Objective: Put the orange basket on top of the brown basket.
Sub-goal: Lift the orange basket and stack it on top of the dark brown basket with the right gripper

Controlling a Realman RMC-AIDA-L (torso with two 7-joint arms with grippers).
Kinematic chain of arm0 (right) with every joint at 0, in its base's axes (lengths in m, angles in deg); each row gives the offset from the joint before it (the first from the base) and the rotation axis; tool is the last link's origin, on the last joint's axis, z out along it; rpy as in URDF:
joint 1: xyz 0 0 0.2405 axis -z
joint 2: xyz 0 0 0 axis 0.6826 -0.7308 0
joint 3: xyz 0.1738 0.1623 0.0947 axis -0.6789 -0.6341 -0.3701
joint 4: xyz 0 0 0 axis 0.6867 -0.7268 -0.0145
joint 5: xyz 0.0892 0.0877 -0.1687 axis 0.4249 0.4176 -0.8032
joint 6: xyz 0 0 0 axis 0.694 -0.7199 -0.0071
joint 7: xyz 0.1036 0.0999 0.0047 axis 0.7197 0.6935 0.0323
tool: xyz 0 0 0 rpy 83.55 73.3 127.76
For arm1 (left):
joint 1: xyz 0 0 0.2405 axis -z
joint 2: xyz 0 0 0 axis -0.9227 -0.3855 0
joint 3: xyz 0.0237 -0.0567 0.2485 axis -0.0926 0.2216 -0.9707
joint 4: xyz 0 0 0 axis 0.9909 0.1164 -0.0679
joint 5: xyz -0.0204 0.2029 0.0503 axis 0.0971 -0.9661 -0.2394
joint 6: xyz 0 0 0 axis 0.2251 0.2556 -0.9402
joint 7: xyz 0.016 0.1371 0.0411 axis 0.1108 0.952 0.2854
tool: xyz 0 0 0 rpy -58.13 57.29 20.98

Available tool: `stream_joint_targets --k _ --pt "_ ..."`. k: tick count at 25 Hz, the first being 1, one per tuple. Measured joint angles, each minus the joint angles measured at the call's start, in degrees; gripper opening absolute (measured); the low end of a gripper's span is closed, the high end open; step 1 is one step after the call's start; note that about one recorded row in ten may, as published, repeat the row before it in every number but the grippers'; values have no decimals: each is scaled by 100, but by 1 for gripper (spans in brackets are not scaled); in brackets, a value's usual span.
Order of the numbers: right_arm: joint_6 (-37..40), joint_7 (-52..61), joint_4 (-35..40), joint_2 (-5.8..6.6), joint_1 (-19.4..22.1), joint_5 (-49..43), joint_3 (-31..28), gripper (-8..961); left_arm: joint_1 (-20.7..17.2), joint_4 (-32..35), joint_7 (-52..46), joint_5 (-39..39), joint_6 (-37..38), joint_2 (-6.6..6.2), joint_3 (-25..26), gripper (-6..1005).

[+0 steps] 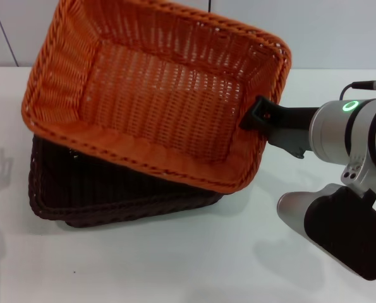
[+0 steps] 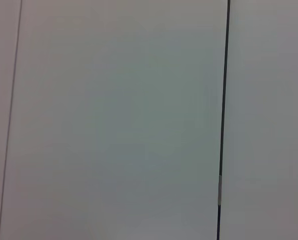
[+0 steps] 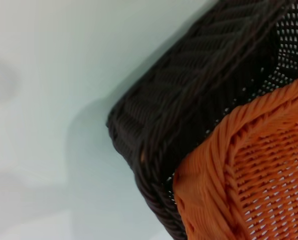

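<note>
The orange basket (image 1: 156, 95) hangs tilted over the brown basket (image 1: 80, 189), which sits on the white table. The orange one covers most of the brown one, and its low front edge lies at the brown rim. My right gripper (image 1: 258, 115) is shut on the orange basket's right rim, with a black finger over the braided edge. The right wrist view shows a corner of the brown basket (image 3: 189, 90) with the orange basket (image 3: 259, 170) overlapping it. My left gripper is out of view.
The white table (image 1: 175, 265) spreads in front of and around the baskets. My right arm's grey and black links (image 1: 339, 233) fill the lower right. The left wrist view shows only a pale wall panel with a dark seam (image 2: 223, 120).
</note>
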Motion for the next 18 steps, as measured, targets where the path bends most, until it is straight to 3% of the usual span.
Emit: stream_joint_targets --k 18 --pt "-193 87 140 -50 397 83 216 282 -21 -19 -2 -34 50 -18 13 802"
